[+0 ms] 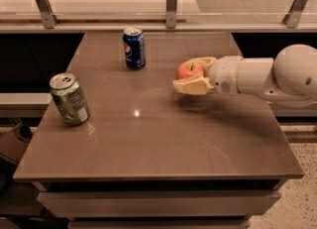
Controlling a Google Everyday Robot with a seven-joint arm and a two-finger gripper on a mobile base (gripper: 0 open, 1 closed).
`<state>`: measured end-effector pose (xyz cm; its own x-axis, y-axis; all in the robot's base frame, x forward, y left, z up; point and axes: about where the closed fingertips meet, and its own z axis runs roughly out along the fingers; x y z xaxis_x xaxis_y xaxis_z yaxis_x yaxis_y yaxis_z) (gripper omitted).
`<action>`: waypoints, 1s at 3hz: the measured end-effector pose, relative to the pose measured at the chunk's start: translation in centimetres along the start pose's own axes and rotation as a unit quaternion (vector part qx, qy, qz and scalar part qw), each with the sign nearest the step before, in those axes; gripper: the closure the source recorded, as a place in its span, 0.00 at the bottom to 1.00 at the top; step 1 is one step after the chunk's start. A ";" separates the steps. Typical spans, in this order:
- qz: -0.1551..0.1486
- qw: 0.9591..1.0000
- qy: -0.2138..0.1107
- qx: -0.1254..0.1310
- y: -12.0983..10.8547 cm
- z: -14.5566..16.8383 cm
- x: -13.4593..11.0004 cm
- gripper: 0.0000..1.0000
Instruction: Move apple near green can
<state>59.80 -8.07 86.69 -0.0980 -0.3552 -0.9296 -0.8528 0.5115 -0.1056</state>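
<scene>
I have the pincer (pixel 190 76) closed around the apple (pixel 189 68), one pale finger in front of it and the other behind, so the fruit is in my grip. It sits far to the right of the green can (pixel 69 99) and a little further back on the surface (pixel 163 129). From the shadow beneath it, I judge the apple is carried just clear of the top rather than resting on it, though I cannot be sure. The white arm (pixel 267 77) reaches in from the side of the surface opposite the green can.

I take this as the carry step: the pick is done and the placing is not yet done. The next move calls for a steady sweep across open surface toward the green can, keeping low and keeping the grip firm. The blue can (pixel 134 48) stands behind and to the right of the green can, off the direct line, so I would keep the path to the near side of it. I need to stop short of the green can, which looks slightly tilted and easy to knock, then lower the apple and open up.
</scene>
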 end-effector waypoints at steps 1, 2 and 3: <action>-0.029 0.999 -0.010 -0.018 4.8 0.3 -0.7 1.00; -0.060 0.997 -0.009 -0.037 8.7 1.0 -1.9 1.00; -0.090 0.994 0.001 -0.061 11.8 2.3 -3.2 1.00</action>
<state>51.25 0.85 87.59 0.0607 -0.4341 -0.8988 -0.9126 0.3406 -0.2261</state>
